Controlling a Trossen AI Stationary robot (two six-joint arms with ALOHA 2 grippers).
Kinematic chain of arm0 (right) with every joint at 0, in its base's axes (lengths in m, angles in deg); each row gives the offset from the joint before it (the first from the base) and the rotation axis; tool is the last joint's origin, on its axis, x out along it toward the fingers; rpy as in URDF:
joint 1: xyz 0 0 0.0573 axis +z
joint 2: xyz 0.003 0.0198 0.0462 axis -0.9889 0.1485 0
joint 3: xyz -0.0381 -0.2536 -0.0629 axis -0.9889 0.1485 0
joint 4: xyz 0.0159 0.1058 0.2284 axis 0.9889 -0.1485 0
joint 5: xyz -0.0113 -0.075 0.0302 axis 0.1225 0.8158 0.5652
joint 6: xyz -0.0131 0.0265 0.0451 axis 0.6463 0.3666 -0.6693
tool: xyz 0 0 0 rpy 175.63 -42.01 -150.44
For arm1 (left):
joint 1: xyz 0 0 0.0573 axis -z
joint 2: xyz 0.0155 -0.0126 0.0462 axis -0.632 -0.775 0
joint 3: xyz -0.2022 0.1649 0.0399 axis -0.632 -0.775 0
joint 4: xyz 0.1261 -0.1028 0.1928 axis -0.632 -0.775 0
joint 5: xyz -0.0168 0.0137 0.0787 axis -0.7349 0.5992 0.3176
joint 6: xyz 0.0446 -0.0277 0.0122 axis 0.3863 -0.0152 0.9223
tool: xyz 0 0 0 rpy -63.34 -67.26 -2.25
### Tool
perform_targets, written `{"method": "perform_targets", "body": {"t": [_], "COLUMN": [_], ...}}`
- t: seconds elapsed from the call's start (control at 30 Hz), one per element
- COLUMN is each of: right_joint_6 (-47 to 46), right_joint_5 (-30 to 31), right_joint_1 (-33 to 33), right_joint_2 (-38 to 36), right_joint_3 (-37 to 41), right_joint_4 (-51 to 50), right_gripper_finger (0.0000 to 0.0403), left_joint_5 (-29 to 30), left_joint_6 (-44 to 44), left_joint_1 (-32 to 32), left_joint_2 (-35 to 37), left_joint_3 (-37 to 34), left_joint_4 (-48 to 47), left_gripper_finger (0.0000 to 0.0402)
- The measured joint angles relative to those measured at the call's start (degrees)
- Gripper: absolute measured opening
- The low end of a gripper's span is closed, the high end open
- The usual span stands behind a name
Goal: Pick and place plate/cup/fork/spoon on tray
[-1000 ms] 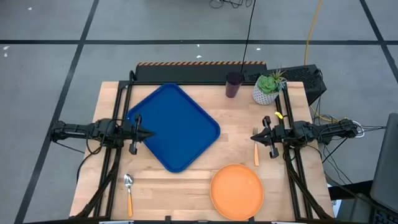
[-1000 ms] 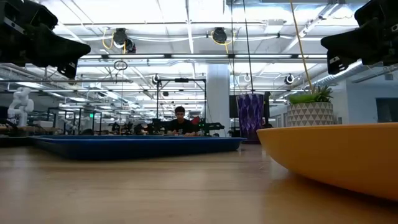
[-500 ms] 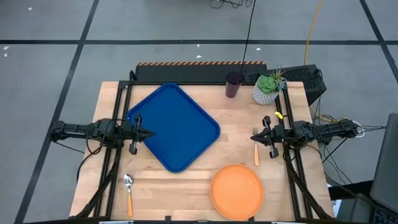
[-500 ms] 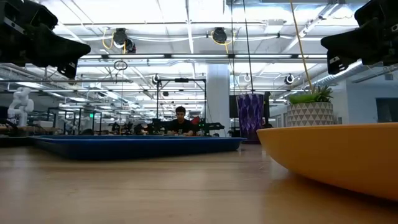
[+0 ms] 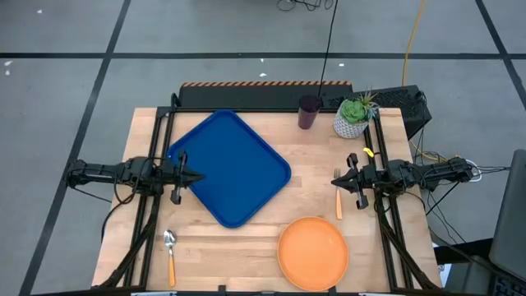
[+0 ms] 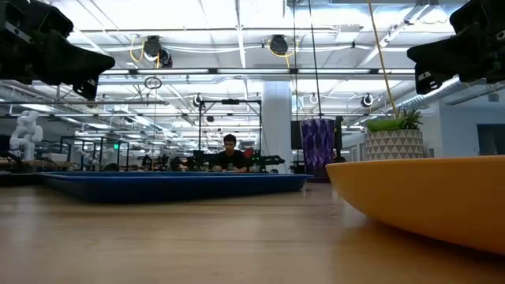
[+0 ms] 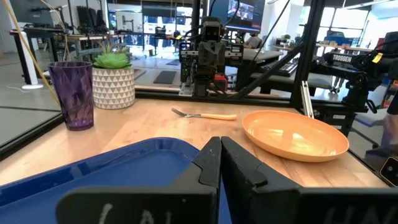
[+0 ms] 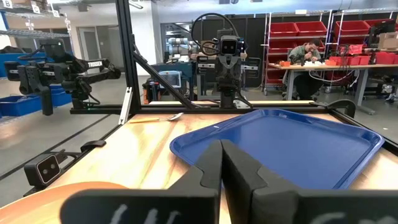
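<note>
While both hands stay clenched and empty — left hand (image 5: 197, 176) over the tray's (image 5: 238, 148) left edge, right hand (image 5: 339, 181) above the fork (image 5: 338, 199) — plate (image 5: 313, 252) and spoon (image 5: 170, 255) lie along the table's (image 5: 312, 152) near edge, cup (image 5: 309, 112) at the far edge.

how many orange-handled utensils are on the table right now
2. The orange-handled fork with silver tines lies by the table's right edge, beside the right gripper; the orange-handled spoon with a silver bowl lies at the front-left corner. None appears hidden.

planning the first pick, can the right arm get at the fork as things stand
Probably yes. The fork lies flat on bare table just ahead of the shut right claw, apart from the plate, with nothing between them.
</note>
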Motion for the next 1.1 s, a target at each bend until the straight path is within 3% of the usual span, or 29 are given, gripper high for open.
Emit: {"method": "perform_targets", "body": {"t": [0.4,0.5,0.73,0.97,1.1], "right_joint_6": [0.00,-0.04,-6.73,-5.98,-3.45], "right_joint_5": [0.00,-0.02,0.01,0.00,4.12], "right_joint_1": [0.00,0.00,0.00,0.02,0.02], "right_joint_2": [-0.02,0.02,-0.04,-0.02,0.70], "right_joint_3": [-0.01,0.01,0.01,0.01,0.01], "right_joint_4": [2.84,5.59,23.62,28.40,31.83], "right_gripper_finger": [0.0000,0.0000,0.0000,0.0000,0.0000], "left_joint_5": [0.02,0.02,-0.01,-0.04,2.07], "left_joint_6": [0.46,3.08,1.72,-3.39,2.37], "left_joint_1": [0.00,0.00,0.00,0.00,-0.01], "left_joint_2": [-0.02,-0.02,0.00,-0.02,-0.01], "left_joint_3": [-0.02,-0.02,0.00,0.00,0.86], "left_joint_4": [0.58,5.97,28.51,31.29,33.52], "left_gripper_finger": [0.0015,0.0015,0.0015,0.0015,0.0015]}}
